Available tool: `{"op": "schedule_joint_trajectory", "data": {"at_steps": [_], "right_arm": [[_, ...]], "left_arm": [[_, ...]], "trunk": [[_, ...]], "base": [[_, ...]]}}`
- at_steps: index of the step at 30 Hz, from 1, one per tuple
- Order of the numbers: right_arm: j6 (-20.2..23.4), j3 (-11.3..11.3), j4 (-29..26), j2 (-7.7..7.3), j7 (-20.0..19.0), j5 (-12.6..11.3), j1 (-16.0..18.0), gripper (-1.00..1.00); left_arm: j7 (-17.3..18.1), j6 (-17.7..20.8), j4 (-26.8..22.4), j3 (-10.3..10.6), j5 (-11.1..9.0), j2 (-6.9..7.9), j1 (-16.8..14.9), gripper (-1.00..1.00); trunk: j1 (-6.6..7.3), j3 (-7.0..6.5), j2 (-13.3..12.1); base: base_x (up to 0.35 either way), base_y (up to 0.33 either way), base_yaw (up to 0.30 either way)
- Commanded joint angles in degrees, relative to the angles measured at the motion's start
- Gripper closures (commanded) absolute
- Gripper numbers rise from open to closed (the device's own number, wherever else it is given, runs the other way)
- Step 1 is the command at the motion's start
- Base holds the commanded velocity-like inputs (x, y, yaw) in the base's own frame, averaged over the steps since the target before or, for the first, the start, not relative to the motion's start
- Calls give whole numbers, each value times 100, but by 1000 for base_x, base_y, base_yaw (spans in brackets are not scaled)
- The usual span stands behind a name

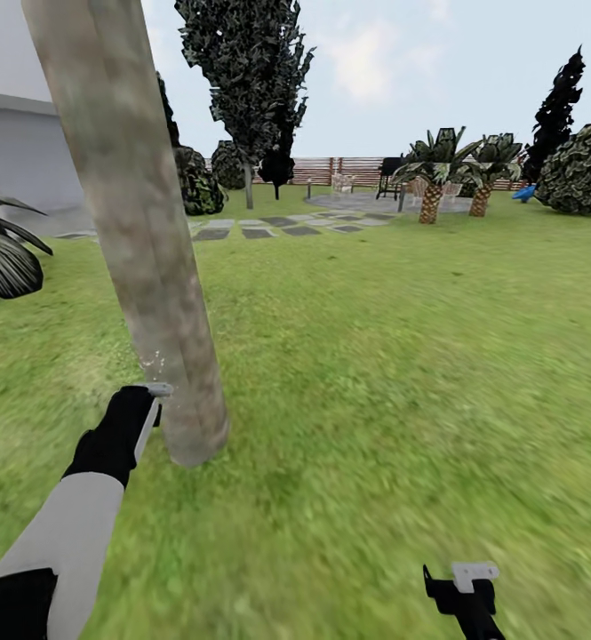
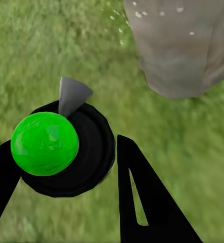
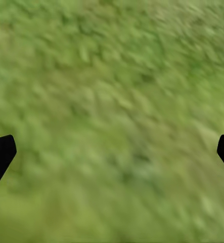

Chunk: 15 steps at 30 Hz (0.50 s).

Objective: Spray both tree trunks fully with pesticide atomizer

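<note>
Green grass (image 1: 402, 373) covers the garden, with a brown slat fence (image 1: 348, 169) far off near the top middle of the head view. Grey stepping stones (image 1: 268, 227) lie in front of the fence, and two short palms (image 1: 430, 182) stand at the upper right. A tall leafy tree (image 1: 246, 71) stands at the top middle.

A thick grey-brown tree trunk (image 1: 139, 231) fills the left side of the head view, leaning from the top left down to the grass. Small white drops speckle its bark near the bottom.

The left claw (image 1: 139, 418) is at the lower left, just beside the base of the trunk. In the left wrist view it holds the pesticide atomizer (image 2: 66, 149), a black round body with a bright green ball on top and a grey nozzle pointing toward the trunk (image 2: 185, 45). Its black fingers (image 2: 142, 197) sit on both sides of the atomizer.

The right claw (image 1: 467, 587) is at the bottom right over bare grass. In the right wrist view its finger tips (image 3: 0, 154) sit far apart, wide open, holding nothing.
</note>
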<state>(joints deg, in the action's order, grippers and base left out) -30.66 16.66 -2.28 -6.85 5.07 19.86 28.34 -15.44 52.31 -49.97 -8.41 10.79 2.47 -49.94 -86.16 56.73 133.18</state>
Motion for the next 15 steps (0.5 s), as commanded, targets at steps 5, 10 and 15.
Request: {"op": "schedule_joint_trajectory", "data": {"at_steps": [5,10,15], "right_arm": [[-11,18,8,0,38,61,5,-100],[-11,13,17,0,38,61,5,-100],[-11,13,17,0,38,61,5,-100]], "left_arm": [[7,13,-4,-39,28,100,159,100],[4,8,0,-11,19,250,281,100],[-5,2,-25,-10,-26,229,324,100]], "trunk": [[-2,5,2],[-2,5,2],[-2,5,2]], "base": [[47,0,0],[2,0,0],[9,-1,0]]}}
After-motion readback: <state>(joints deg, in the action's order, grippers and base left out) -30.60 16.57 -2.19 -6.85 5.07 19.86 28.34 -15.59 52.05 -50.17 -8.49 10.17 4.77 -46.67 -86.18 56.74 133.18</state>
